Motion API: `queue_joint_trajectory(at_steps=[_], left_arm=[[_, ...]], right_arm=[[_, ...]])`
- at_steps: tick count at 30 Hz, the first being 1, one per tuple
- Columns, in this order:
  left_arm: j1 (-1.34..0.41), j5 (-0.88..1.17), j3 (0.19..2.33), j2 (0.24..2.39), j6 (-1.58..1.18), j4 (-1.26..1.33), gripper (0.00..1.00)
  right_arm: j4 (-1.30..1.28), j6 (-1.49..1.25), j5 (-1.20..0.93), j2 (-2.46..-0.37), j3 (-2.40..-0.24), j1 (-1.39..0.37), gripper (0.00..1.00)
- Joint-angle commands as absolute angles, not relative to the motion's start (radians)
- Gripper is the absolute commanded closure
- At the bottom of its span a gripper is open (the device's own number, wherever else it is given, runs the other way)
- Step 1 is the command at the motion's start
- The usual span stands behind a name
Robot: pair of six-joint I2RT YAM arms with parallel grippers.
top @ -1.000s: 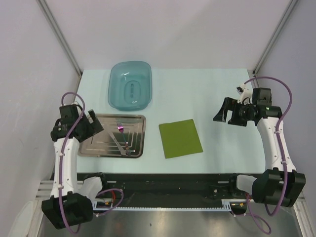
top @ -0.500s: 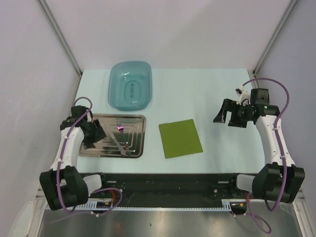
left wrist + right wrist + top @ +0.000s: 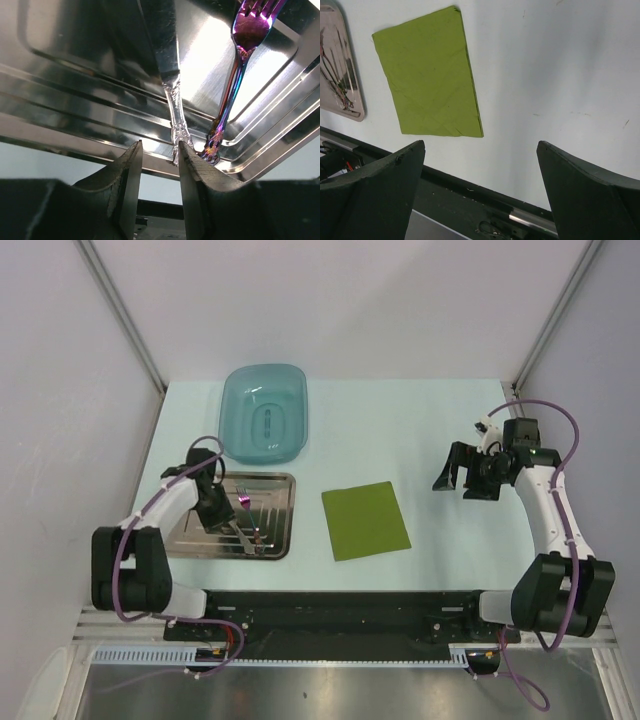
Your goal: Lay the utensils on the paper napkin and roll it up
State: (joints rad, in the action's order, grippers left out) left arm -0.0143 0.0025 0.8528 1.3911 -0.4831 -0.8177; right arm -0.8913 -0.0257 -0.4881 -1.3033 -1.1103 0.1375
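The utensils lie in the steel tray point(image 3: 188, 536) at the left. A silver piece point(image 3: 172, 95) runs down the middle of the left wrist view. Beside it lies a fork with a purple iridescent handle point(image 3: 239, 65), also seen from above point(image 3: 243, 498). My left gripper point(image 3: 215, 512) is low over the tray, and its jaws point(image 3: 160, 150) are narrowed to a small gap. The silver handle's end sits right at the right fingertip point(image 3: 187, 157), with nothing between the fingers. The olive-green paper napkin point(image 3: 365, 520) point(image 3: 427, 75) lies flat and bare mid-table. My right gripper point(image 3: 455, 476) point(image 3: 480, 147) hovers wide open to the right of it.
A teal plastic basin point(image 3: 263, 412) stands behind the tray. The tray's end point(image 3: 340, 80) shows at the left edge of the right wrist view. The black base rail point(image 3: 340, 605) runs along the near table edge.
My left arm swung in from the tray's left side and came down over the utensils, and its jaws narrowed from wide open. The right arm barely moved.
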Motion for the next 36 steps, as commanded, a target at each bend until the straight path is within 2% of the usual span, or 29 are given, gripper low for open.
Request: queue_joint_trajectory(at_steps=[1,11,15,20,27,29,31,36], left_arm=[[-0.074,-0.037,0.903,1.457,-0.541,-0.769,0.6],[-0.086,-0.08,0.979,1.634,-0.552,-0.764,0.55],[-0.086,-0.075,0.985,1.68,-0.551,-0.758,0.56],[-0.081,-0.057,0.95,1.695,-0.545,-0.729,0.71],[-0.054,-0.067,0.934,1.693,-0.545,-0.716,0.78],[-0.037,-0.063,0.945,1.694,-0.535,-0.718,0.9],[-0.028,-0.078,0.962,1.675,-0.529,-0.747,0.97],[0.012,-0.077,0.976,1.57,-0.502,-0.819,1.0]], right_arm=[[-0.877,-0.015,-0.468,-1.33,-1.126,0.141,0.0],[-0.874,-0.017,-0.46,-1.364,-1.124,0.144,0.0],[-0.876,-0.014,-0.453,-1.374,-1.129,0.146,0.0],[-0.877,-0.012,-0.445,-1.384,-1.131,0.149,0.0],[-0.882,-0.008,-0.445,-1.4,-1.134,0.15,0.0],[-0.884,-0.006,-0.446,-1.405,-1.138,0.15,0.0],[-0.887,-0.006,-0.446,-1.404,-1.143,0.15,0.0],[-0.887,-0.009,-0.454,-1.393,-1.147,0.15,0.0]])
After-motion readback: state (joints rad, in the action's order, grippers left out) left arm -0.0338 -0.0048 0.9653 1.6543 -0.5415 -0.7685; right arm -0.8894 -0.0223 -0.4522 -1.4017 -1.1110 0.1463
